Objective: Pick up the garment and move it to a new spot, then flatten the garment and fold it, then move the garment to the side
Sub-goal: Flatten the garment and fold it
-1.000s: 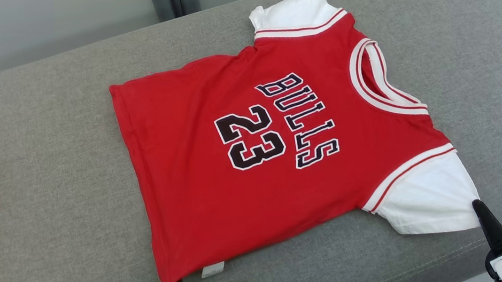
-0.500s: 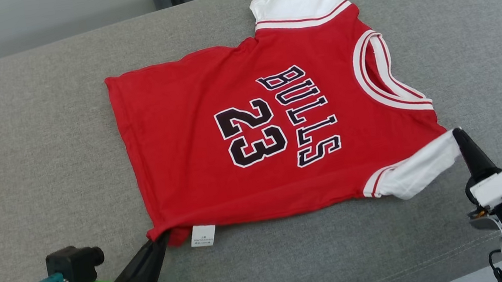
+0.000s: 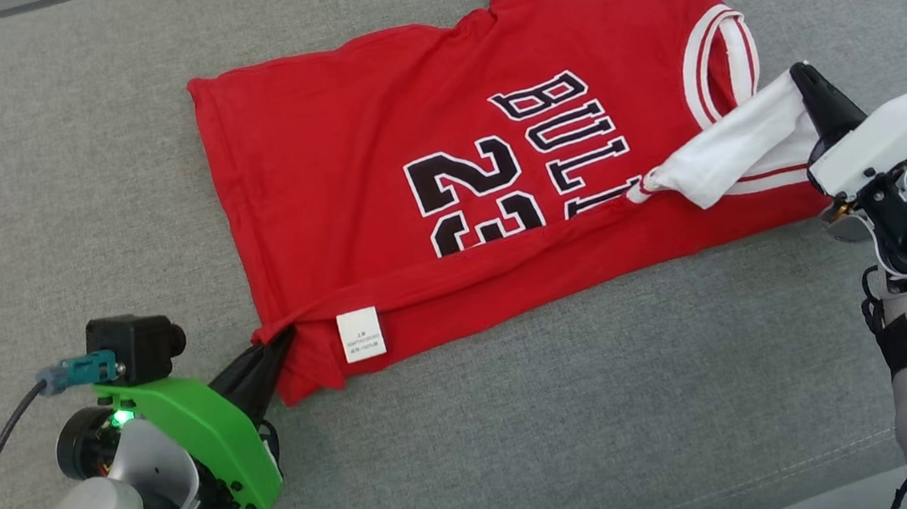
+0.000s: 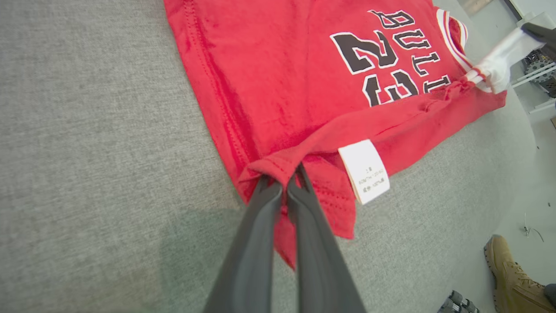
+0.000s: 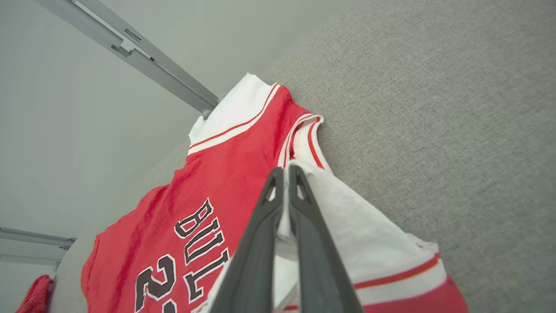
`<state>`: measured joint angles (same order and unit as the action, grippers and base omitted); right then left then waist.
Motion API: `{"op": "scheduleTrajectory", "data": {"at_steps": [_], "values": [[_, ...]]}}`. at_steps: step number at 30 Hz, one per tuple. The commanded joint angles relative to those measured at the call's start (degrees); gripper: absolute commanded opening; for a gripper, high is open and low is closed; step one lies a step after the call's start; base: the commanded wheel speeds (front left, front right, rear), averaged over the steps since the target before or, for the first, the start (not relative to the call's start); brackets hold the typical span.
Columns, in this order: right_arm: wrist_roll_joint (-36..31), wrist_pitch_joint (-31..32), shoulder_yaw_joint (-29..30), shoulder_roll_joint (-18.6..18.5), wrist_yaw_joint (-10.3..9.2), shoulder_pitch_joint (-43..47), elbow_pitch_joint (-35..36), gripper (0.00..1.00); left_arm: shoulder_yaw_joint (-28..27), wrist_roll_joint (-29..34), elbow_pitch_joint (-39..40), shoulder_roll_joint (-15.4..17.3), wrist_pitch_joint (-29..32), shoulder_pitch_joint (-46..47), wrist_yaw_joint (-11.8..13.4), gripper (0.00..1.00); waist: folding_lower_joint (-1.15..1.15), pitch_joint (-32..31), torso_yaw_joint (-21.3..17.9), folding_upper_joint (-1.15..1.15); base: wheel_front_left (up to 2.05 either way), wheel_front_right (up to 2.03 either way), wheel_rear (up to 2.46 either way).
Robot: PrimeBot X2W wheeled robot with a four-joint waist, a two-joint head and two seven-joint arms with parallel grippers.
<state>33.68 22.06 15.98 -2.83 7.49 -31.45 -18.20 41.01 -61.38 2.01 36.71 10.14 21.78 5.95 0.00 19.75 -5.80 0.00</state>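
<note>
The grey fabric cushion (image 3: 25, 167) bears a red jersey (image 3: 323, 158), mostly flat, lettering upward, near edge lifted.

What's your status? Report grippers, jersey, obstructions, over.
Left gripper shut on jersey hem corner; right gripper shut on white sleeve. Near edge raised, lapping over the number. A person's boot on floor, off the cushion.

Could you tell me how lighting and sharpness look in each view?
Head view: even light, jersey lettering crisp. Left wrist view: soft shadow on the cushion beside the left gripper; care label print blurred. Right wrist view: no glare; right gripper looms large.
</note>
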Motion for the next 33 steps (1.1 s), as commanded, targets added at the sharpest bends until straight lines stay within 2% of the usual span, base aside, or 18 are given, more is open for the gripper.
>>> {"op": "scheduleTrajectory", "data": {"at_steps": [1,2,3,4,5,10,14,18,21,25,33], "values": [[-2.06,-0.33,0.27,-0.13,0.0,-1.38,-1.25,0.0,0.18,0.33,-1.0,-0.43,0.32,1.76,-0.56,0.0,0.0,1.29,0.9,0.0,0.0,0.0,0.0],[-3.01,-0.34,-0.19,-0.09,0.0,-1.89,-1.69,0.45,0.32,0.24,-1.64,-0.81,0.63,2.12,-0.77,0.09,0.0,1.37,0.99,0.0,0.0,0.0,0.0],[-3.86,-0.42,-0.68,-0.06,0.0,-2.27,-2.27,1.0,0.63,0.28,-2.3,-1.09,0.88,2.5,-1.02,0.45,0.0,1.37,1.06,0.0,0.0,0.0,0.0],[-4.46,-1.01,-0.58,-0.1,-0.01,-2.47,-2.52,1.0,0.64,0.42,-2.75,-1.21,0.73,2.76,-1.22,0.97,0.0,1.24,1.1,0.0,0.0,0.0,0.0],[-5.36,-1.79,-0.79,-0.24,0.0,-2.42,-2.31,1.0,0.38,0.47,-3.25,-1.25,0.25,2.93,-1.18,1.0,0.0,0.97,1.1,0.0,0.0,0.0,0.0],[-8.29,-2.89,-2.7,-0.23,-0.01,2.26,2.75,1.0,-1.07,0.11,-1.93,0.61,-2.66,-1.2,-0.09,1.0,0.0,-1.24,0.36,0.0,0.0,0.0,0.0],[-11.47,-0.31,-3.64,-2.7,-0.01,8.27,9.43,1.0,-2.08,0.84,2.8,2.52,-5.51,-5.43,2.65,1.0,0.0,-2.17,-0.03,0.0,0.0,0.0,0.0],[-15.04,2.95,-4.2,-5.5,-0.01,13.36,13.6,1.0,-1.28,0.82,6.96,1.6,-6.4,-8.46,4.84,1.0,0.0,-1.12,-0.1,0.0,0.0,0.0,0.0],[-18.1,4.04,-3.26,-6.34,-0.01,14.86,13.65,1.0,0.45,2.83,6.95,0.39,-6.13,-8.11,5.95,1.0,0.0,0.19,-0.17,0.0,0.0,0.0,0.0],[-20.42,5.06,-2.69,-5.91,-0.01,14.63,12.01,1.0,2.02,3.16,6.23,-2.42,-5.88,-6.78,6.15,1.0,0.0,1.61,0.04,0.0,0.0,0.0,0.0],[-21.75,4.97,-2.85,-4.53,-0.01,12.19,8.43,1.0,3.23,4.41,2.05,-4.02,-5.43,-4.92,6.0,1.0,0.0,2.8,0.28,0.0,0.0,0.0,0.0]]}}
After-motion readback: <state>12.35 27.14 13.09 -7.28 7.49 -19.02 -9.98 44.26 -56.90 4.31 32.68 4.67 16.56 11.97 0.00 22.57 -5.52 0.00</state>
